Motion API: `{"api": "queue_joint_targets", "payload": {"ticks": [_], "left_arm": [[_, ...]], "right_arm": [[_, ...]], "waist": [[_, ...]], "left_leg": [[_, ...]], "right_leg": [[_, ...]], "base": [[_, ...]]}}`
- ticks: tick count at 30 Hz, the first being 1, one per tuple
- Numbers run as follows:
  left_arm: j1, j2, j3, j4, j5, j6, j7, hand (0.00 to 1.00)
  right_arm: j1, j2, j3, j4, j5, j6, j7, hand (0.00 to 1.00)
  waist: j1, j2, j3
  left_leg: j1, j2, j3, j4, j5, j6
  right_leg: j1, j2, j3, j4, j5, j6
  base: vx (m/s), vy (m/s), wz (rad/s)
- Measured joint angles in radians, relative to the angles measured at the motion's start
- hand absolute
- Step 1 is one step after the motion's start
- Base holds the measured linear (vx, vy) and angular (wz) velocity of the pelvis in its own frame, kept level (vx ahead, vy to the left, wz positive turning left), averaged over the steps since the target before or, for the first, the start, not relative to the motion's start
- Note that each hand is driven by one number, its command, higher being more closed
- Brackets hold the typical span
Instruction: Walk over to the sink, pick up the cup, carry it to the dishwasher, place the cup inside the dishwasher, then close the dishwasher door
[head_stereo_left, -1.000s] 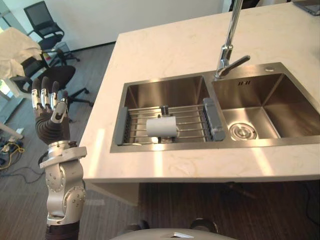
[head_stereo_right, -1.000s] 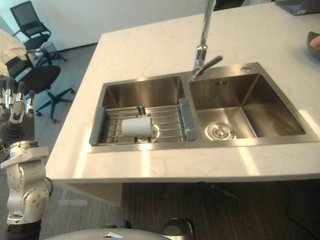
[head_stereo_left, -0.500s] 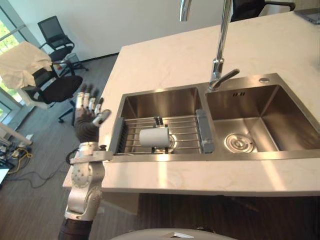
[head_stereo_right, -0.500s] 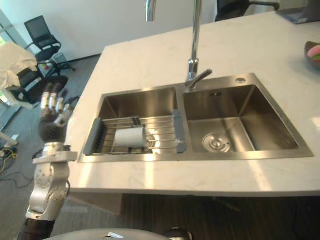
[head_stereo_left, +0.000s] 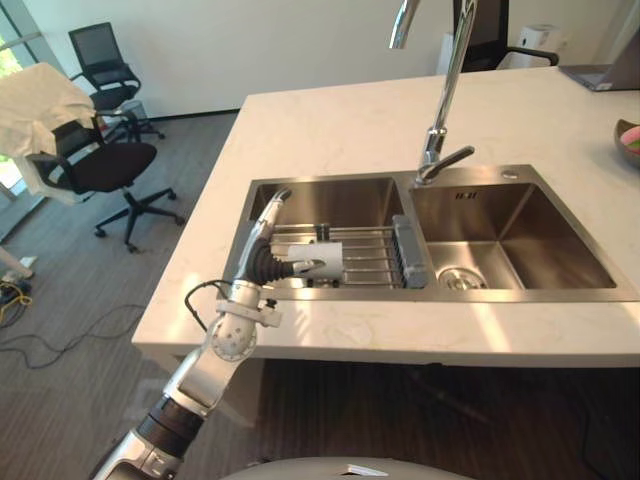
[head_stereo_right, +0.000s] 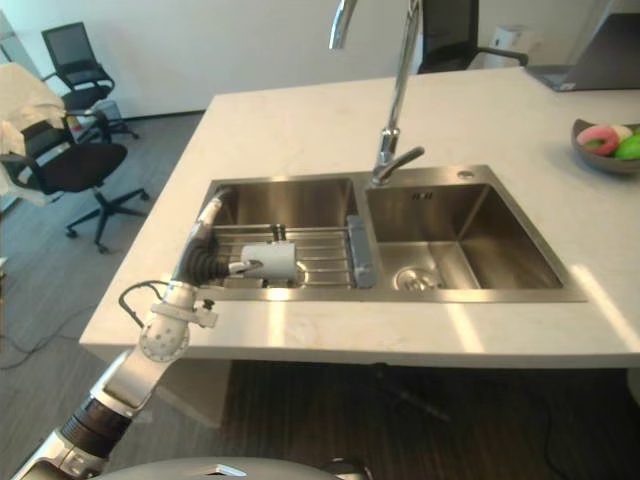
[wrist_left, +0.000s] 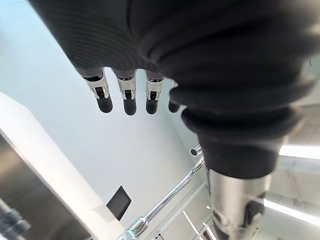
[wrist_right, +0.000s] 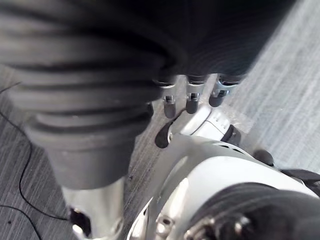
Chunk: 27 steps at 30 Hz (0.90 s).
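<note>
Cup (head_stereo_left: 328, 258) on its side on rack (head_stereo_left: 372, 256) in sink's (head_stereo_left: 570, 240) left basin, left hand (head_stereo_left: 262, 248) now moved from beyond desk's (head_stereo_left: 330, 130) left edge to above that basin, higher than cup, fingers (wrist_left: 128, 103) straight, gripping nothing, thumb not touching cup, right hand (wrist_right: 191, 100) fingers relaxed, empty.

Looks like a kitchen set up inside an office: pale stone island counter (head_stereo_left: 330, 120) with a double steel sink (head_stereo_left: 560, 235) and tall faucet (head_stereo_left: 447, 90). Black swivel chairs (head_stereo_left: 105, 165) sit on grey wood-look floor far left, and there's a laptop (head_stereo_right: 590, 65) at the far right.
</note>
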Motion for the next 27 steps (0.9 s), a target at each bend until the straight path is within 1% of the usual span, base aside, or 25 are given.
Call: {"api": "queue_joint_targets", "payload": {"ticks": [1, 2, 3, 5, 7, 8, 9, 11, 12, 15, 17, 20, 21, 23, 24, 25, 26, 27], "left_arm": [[0.0, 0.002, -0.012, 0.017, 0.03, 0.007, 0.01, 0.0], [-0.001, 0.01, -0.034, 0.032, 0.051, 0.022, 0.022, 0.0], [0.0, 0.016, -0.045, 0.038, 0.06, 0.028, 0.024, 0.0], [0.0, 0.021, -0.071, 0.057, 0.069, 0.053, 0.033, 0.0], [-0.001, 0.019, -0.079, 0.079, 0.082, 0.066, 0.044, 0.0], [-0.001, 0.019, -0.081, 0.091, 0.087, 0.076, 0.055, 0.0], [-0.001, 0.019, -0.081, 0.1, 0.087, 0.084, 0.062, 0.0], [-0.001, 0.019, -0.081, 0.124, 0.089, 0.102, 0.071, 0.0], [-0.002, 0.02, -0.081, 0.14, 0.099, 0.115, 0.073, 0.0], [-0.002, 0.021, -0.08, 0.178, 0.107, 0.154, 0.085, 0.0], [-0.005, 0.022, -0.076, 0.192, 0.105, 0.168, 0.109, 0.0], [-0.02, 0.022, -0.063, 0.196, 0.081, 0.171, 0.152, 0.0], [-0.028, 0.022, -0.056, 0.196, 0.073, 0.172, 0.173, 0.0], [-0.032, 0.022, -0.046, 0.196, 0.071, 0.177, 0.189, 0.0], [-0.032, 0.021, -0.042, 0.198, 0.072, 0.184, 0.193, 0.0], [-0.034, 0.021, -0.034, 0.206, 0.074, 0.202, 0.201, 0.0], [-0.035, 0.02, -0.026, 0.22, 0.086, 0.219, 0.208, 0.0], [-0.037, 0.021, -0.026, 0.23, 0.086, 0.227, 0.21, 0.0]], "right_arm": [[0.0, 0.007, -0.001, 0.0, 0.002, 0.003, -0.001, 0.0], [-0.002, 0.007, 0.0, 0.0, 0.003, 0.006, -0.003, 0.0], [-0.003, 0.007, 0.0, 0.0, 0.003, 0.01, -0.003, 0.0], [-0.008, 0.004, -0.001, 0.0, 0.009, 0.013, -0.004, 0.0], [-0.009, 0.004, -0.005, 0.0, 0.022, 0.012, -0.006, 0.0], [-0.01, 0.002, -0.012, 0.0, 0.022, 0.012, -0.007, 0.0], [-0.01, 0.003, -0.019, 0.0, 0.022, 0.012, -0.007, 0.0], [-0.012, 0.003, -0.019, 0.0, 0.023, 0.01, -0.009, 0.0], [-0.018, 0.004, -0.019, 0.0, 0.024, 0.009, -0.011, 0.0], [-0.025, 0.003, -0.019, 0.0, 0.031, -0.002, -0.033, 0.0], [-0.026, 0.003, -0.018, 0.0, 0.033, -0.003, -0.041, 0.0], [-0.027, 0.003, -0.017, 0.001, 0.041, -0.003, -0.046, 0.0], [-0.027, 0.005, -0.017, 0.002, 0.041, -0.002, -0.048, 0.0], [-0.029, 0.005, -0.017, 0.002, 0.041, -0.001, -0.049, 0.0], [-0.029, 0.005, -0.016, 0.003, 0.041, -0.001, -0.05, 0.0], [-0.029, 0.005, -0.016, 0.005, 0.041, 0.001, -0.05, 0.0], [-0.029, 0.006, -0.016, 0.004, 0.041, 0.001, -0.05, 0.0], [-0.029, 0.005, -0.016, 0.004, 0.041, 0.001, -0.05, 0.0]], "waist": [[-0.007, -0.007, 0.006], [-0.014, -0.01, 0.009], [-0.019, -0.01, 0.01], [-0.024, -0.008, 0.014], [-0.033, 0.006, 0.014], [-0.034, 0.014, 0.015], [-0.034, 0.018, 0.017], [-0.037, 0.018, 0.017], [-0.046, 0.015, 0.018], [-0.05, 0.015, 0.021], [-0.053, 0.014, 0.023], [-0.057, 0.018, 0.033], [-0.057, 0.008, 0.049], [-0.06, 0.015, 0.054], [-0.062, 0.007, 0.059], [-0.065, 0.01, 0.057], [-0.066, 0.001, 0.063], [-0.067, -0.004, 0.067]], "left_leg": [[0.001, -0.005, 0.003, -0.002, 0.0, 0.0], [0.005, -0.009, 0.007, -0.005, -0.001, 0.001], [0.008, -0.011, 0.007, -0.007, -0.001, 0.001], [0.024, -0.01, 0.023, -0.011, -0.004, 0.0], [0.032, -0.006, 0.027, -0.011, -0.008, -0.005], [0.039, -0.001, 0.032, -0.009, -0.012, -0.01], [0.046, 0.004, 0.038, -0.008, -0.014, -0.012], [0.054, 0.018, 0.047, -0.006, -0.015, -0.022], [0.055, 0.023, 0.049, -0.006, -0.011, -0.032], [0.074, 0.037, 0.075, -0.004, -0.011, -0.035], [0.083, 0.039, 0.077, -0.005, -0.012, -0.036], [0.086, 0.039, 0.077, 0.006, -0.011, -0.036], [0.085, 0.038, 0.077, 0.018, -0.01, -0.036], [0.084, 0.038, 0.077, 0.024, -0.004, -0.032], [0.082, 0.038, 0.077, 0.026, 0.0, -0.03], [0.082, 0.037, 0.077, 0.027, 0.011, -0.03], [0.081, 0.036, 0.078, 0.027, 0.023, -0.028], [0.081, 0.036, 0.078, 0.027, 0.028, -0.028]], "right_leg": [[0.006, -0.002, 0.002, -0.017, 0.007, 0.002], [0.007, -0.005, 0.006, -0.021, 0.012, 0.002], [0.009, -0.006, 0.008, -0.021, 0.014, 0.004], [0.01, -0.005, 0.029, -0.021, 0.017, 0.007], [0.014, -0.002, 0.036, -0.021, 0.017, 0.008], [0.016, 0.003, 0.05, -0.021, 0.016, 0.009], [0.017, 0.008, 0.052, -0.021, 0.015, 0.01], [0.018, 0.017, 0.059, -0.021, 0.013, 0.011], [0.017, 0.025, 0.065, -0.021, 0.013, 0.006], [0.017, 0.041, 0.084, -0.021, 0.009, 0.001], [0.019, 0.043, 0.093, -0.021, 0.006, -0.001], [0.022, 0.042, 0.101, -0.021, 0.002, 0.0], [0.024, 0.039, 0.104, -0.021, 0.0, 0.0], [0.026, 0.037, 0.104, -0.021, -0.004, -0.001], [0.026, 0.036, 0.104, -0.021, -0.005, 0.0], [0.026, 0.032, 0.104, -0.021, -0.008, 0.001], [0.026, 0.028, 0.104, -0.022, -0.014, -0.009], [0.026, 0.027, 0.103, -0.022, -0.014, -0.009]], "base": [[-0.02, 0.038, -0.06], [-0.01, 0.03, -0.07], [0.0, 0.018, -0.11], [0.03, 0.003, -0.19], [0.06, -0.013, -0.16], [0.06, -0.021, -0.2], [0.06, -0.026, -0.21], [0.07, -0.036, -0.18], [0.09, -0.044, -0.12], [0.09, -0.037, -0.24], [0.08, -0.03, -0.21], [0.06, -0.018, -0.09], [0.01, -0.01, -0.06], [0.0, -0.01, -0.02], [0.0, 0.0, 0.0], [-0.03, -0.025, -0.01], [-0.03, -0.027, -0.01], [-0.04, -0.032, -0.02]]}}
